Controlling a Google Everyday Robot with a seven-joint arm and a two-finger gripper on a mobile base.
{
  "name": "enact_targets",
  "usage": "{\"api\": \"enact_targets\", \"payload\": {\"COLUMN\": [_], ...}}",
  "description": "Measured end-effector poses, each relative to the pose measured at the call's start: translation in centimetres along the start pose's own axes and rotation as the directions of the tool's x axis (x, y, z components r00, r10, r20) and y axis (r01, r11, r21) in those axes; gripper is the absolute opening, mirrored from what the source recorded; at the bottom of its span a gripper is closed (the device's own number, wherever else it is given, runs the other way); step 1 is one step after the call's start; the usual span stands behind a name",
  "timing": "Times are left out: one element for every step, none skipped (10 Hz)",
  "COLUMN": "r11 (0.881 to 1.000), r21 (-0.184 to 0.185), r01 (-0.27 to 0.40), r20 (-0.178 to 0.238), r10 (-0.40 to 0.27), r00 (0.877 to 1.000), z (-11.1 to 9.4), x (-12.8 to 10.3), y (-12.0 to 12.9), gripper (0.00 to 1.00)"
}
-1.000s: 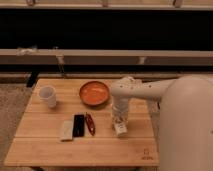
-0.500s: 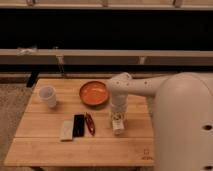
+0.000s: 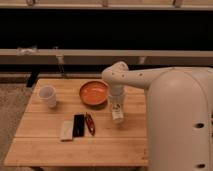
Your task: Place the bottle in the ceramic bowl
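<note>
Since the earlier frames the arm has swung slightly toward the ceramic bowl [image 3: 93,93] and risen a little, the bottle [image 3: 118,115] travelling with it. The gripper [image 3: 117,110] now hangs just to the right of the bowl and a little nearer the camera, jaws pointing down and clamped on the bottle, to judge from how it hangs with the wrist. The bottle sits just beyond the bowl's right rim, not over it, its lower end close above the desk [image 3: 50,150]; whether it clears the wood cannot be told. Its long axis runs near vertical, in line with the wrist – which end carries the cap is hidden by the jaws. Step in hand, as judged: carrying, after the grasp and before release. The next move calls for a short sideways travel to the left, high enough to pass the rim, then lowering over the bowl's centre before the jaws part – an upright slim bottle may topple in so shallow a dish.
</note>
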Motion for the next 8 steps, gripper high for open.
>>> {"api": "enact_targets", "payload": {"r11": [0.999, 0.999, 0.998, 0.997, 0.995, 0.993, 0.992, 0.989], "r21": [0.022, 0.037, 0.045, 0.057, 0.067, 0.064, 0.061, 0.064], "r01": [0.024, 0.035, 0.044, 0.057, 0.079, 0.099, 0.114, 0.134], "r20": [0.026, 0.041, 0.05, 0.063, 0.076, 0.082, 0.087, 0.093], "r10": [-0.024, -0.036, -0.046, -0.061, -0.084, -0.105, -0.119, -0.139], "r00": [0.999, 0.998, 0.998, 0.996, 0.994, 0.991, 0.989, 0.986], "z": [-0.8, -1.2, -1.5, -1.7, -1.8, -1.9, -2.0, -1.9], "x": [-1.3, -2.1, -2.7, -3.7, -5.1, -6.3, -7.3, -9.0], "y": [0.7, 0.8, 1.0, 1.1, 1.5, 2.3, 2.6, 2.4], "gripper": [0.0, 0.0, 0.0, 0.0, 0.0, 0.0, 0.0, 0.05]}}
